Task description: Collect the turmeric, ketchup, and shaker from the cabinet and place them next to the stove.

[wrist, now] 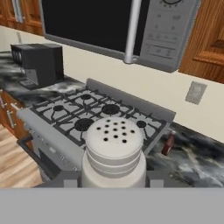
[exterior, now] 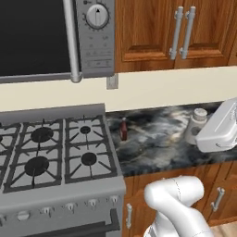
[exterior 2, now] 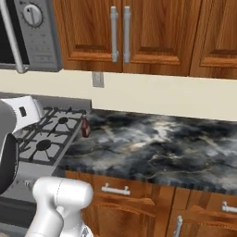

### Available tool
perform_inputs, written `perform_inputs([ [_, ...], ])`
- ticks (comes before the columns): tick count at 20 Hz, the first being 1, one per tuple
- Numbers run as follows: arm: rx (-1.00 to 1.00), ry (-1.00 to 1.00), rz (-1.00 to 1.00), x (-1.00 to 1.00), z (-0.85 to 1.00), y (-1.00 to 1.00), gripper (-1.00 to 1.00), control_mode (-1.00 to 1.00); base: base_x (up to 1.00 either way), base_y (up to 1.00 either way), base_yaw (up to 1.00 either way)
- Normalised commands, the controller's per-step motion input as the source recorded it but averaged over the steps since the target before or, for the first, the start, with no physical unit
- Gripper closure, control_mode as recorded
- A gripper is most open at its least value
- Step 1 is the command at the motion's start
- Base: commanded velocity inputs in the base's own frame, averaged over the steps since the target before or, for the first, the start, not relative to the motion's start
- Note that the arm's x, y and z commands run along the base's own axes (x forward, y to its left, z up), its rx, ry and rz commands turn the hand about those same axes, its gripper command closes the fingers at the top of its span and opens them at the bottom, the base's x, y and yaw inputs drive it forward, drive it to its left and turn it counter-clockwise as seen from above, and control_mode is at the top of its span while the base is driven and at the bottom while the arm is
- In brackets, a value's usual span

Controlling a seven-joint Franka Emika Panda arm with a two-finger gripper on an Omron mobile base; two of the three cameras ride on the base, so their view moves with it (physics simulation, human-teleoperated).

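Note:
My gripper (wrist: 113, 179) is shut on the shaker (wrist: 114, 151), a small white cylinder with a perforated rounded cap, a finger on each side of it. From the left base camera the shaker (exterior: 198, 118) hangs over the dark marble counter (exterior: 162, 143), right of the stove (exterior: 55, 152), with my hand (exterior: 217, 129) to the right of it. The ketchup (exterior: 123, 128), a slim dark red-brown bottle, stands upright on the counter just beside the stove's right edge; it is also seen as ketchup (exterior 2: 85, 127) and ketchup (wrist: 167, 143). The cabinet (exterior: 180, 32) doors are closed. The turmeric is out of view.
A grey microwave (exterior: 95, 37) with a dial hangs above the stove. A black appliance (wrist: 38, 63) sits on the counter beyond the stove's far side. A wall outlet (exterior: 112, 82) is behind the ketchup. Counter (exterior 2: 166, 143) stretches bare to the right.

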Motion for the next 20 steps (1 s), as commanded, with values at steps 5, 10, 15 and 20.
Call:
perform_inputs([
  [5, 0.00, 0.00, 0.00, 0.00, 0.00, 0.00, 1.00, 1.00, 0.52, 0.08, -0.29],
  [10, 0.00, 0.00, 0.00, 0.00, 0.00, 0.00, 1.00, 1.00, 0.67, 0.09, -0.26],
  [15, 0.00, 0.00, 0.00, 0.00, 0.00, 0.00, 1.00, 1.00, 0.48, 0.07, -0.15],
  [20, 0.00, 0.00, 0.05, 0.73, -0.33, -0.02, 1.00, -1.00, 0.00, 0.00, 0.00],
])
